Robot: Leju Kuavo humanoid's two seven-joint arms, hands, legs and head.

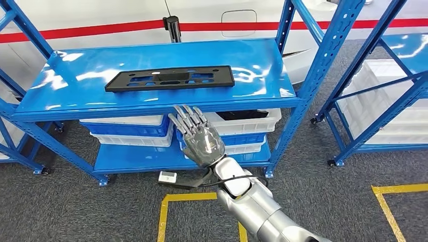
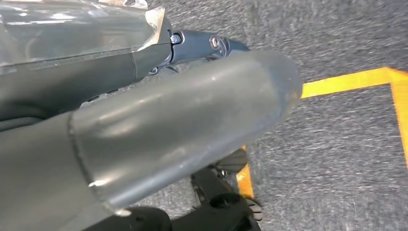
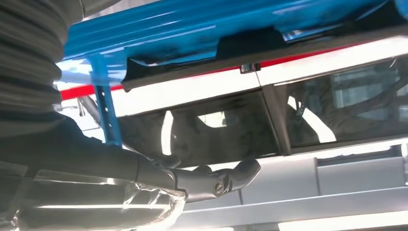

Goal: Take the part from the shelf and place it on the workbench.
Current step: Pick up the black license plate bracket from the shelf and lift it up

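Item: black perforated plastic panel [image 1: 170,78], flat on blue shelf [image 1: 75,96]. Judged light, stiff, slick; long near edge best gripped. Right hand [image 1: 198,137] fingers spread, nothing held. Left hand fingers: state cannot be told.

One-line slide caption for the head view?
Right hand, fingers spread, reaches toward the flat black part lying on the blue shelf.

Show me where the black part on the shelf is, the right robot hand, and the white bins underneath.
black part [image 1: 170,78], head view, centre of the flat plate.
right robot hand [image 1: 202,142], head view, back of the hand.
white bins [image 1: 128,138], head view, front wall of the left lower bin.
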